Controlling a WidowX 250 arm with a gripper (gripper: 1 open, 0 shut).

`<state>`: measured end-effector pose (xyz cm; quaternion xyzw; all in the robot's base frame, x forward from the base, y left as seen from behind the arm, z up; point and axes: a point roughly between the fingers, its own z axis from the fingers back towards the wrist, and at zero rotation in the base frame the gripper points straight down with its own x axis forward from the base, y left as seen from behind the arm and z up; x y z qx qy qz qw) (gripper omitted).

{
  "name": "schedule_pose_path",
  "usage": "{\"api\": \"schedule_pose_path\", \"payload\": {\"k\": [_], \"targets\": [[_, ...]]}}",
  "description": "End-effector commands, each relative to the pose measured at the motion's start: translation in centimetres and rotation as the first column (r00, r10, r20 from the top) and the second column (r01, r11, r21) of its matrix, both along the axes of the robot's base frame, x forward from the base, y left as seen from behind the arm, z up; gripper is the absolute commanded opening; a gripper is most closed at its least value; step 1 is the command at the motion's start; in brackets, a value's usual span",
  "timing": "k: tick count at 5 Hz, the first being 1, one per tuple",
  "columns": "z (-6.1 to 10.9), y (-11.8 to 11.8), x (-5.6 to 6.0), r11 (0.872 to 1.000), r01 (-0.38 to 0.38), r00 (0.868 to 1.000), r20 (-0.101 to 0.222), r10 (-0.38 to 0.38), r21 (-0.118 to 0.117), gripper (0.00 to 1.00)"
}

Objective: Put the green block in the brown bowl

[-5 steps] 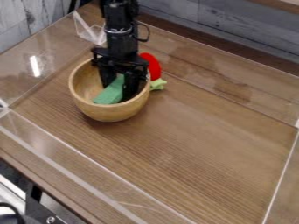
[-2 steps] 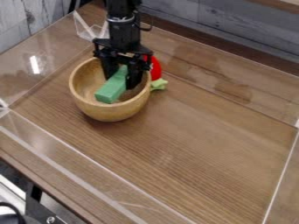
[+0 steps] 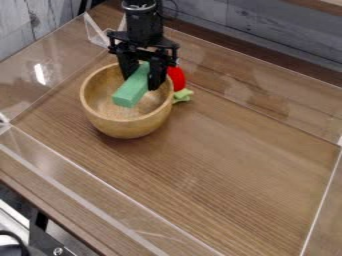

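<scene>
The brown bowl (image 3: 96,108) sits on the wooden table at the left. My gripper (image 3: 143,80) points straight down over the bowl's far right side. It is shut on the upper end of the green block (image 3: 128,91). The block hangs tilted, its lower end dipping toward the bowl's pale interior. I cannot tell whether that end touches the bowl.
A red rounded object (image 3: 175,78) with a small green leaf (image 3: 183,96) lies just right of the bowl, close behind my fingers. Clear plastic walls (image 3: 34,75) ring the wooden tabletop (image 3: 227,150), which stretches bare to the right and front.
My gripper has risen over the bowl, and the green block has come up with it from low in the bowl. The bowl and the red object have stayed put.
</scene>
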<state>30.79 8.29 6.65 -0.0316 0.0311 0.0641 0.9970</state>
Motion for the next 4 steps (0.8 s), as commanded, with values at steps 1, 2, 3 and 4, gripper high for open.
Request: {"api": "schedule_pose_path", "payload": {"k": [1,2,3,4], "targets": [[2.5,0.1,1.0,1.0,0.01,0.996,0.087,-0.012,0.029,0.0],[1.9,0.3,0.9,0.999,0.01,0.997,0.08,-0.013,0.032,0.0],[1.4,0.5,0.8,0.999,0.011,0.997,0.072,-0.014,0.036,0.0],[0.9,0.7,0.7,0.999,0.012,0.998,0.065,-0.015,0.039,0.0]]}}
